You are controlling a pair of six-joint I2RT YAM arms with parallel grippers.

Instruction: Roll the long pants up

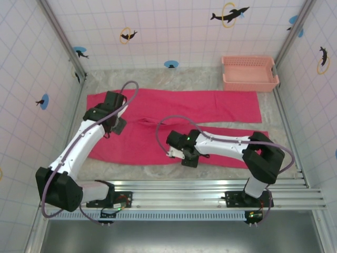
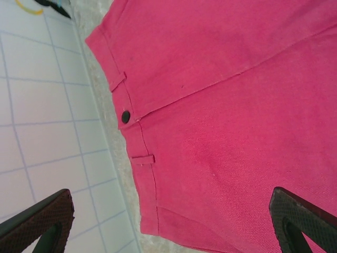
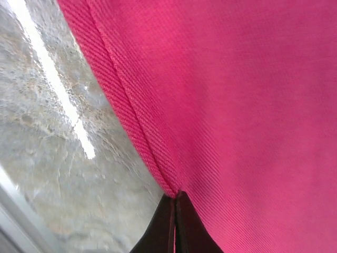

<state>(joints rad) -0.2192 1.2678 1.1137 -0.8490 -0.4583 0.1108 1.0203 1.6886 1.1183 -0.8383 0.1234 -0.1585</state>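
The long pants [image 1: 210, 105] lie spread flat across the grey table [image 1: 158, 79], waist to the left and both legs running rightward. The far leg ends near the pale pink basket [image 1: 250, 83] in the back corner. The garment's long axis lies side to side in front of the two arms.

The right gripper [image 1: 189, 161] is low at the near long edge of the nearer leg, roughly midway along it. From its own wrist camera the two dark fingers [image 3: 163, 229] are pressed together, and their tips meet right at the rolled seam of the cloth. They seem to have nipped that edge, though the pinch point is too tight in the frame to be sure how much fabric is between the pads. From those fingers the rest of the pants stretches away toward the back of the table.

The left gripper [image 1: 117, 127] hangs above the waist end with its jaws spread as wide as they go, holding nothing. Its camera looks down on the waistband and its dark button [image 2: 125, 116] (belt loops on either side), with bare table just beyond the band.

The right arm is nearer the leg seam and the left is nearer the waist. A likely next step is to carry the near leg across onto the far one before rolling along the length.
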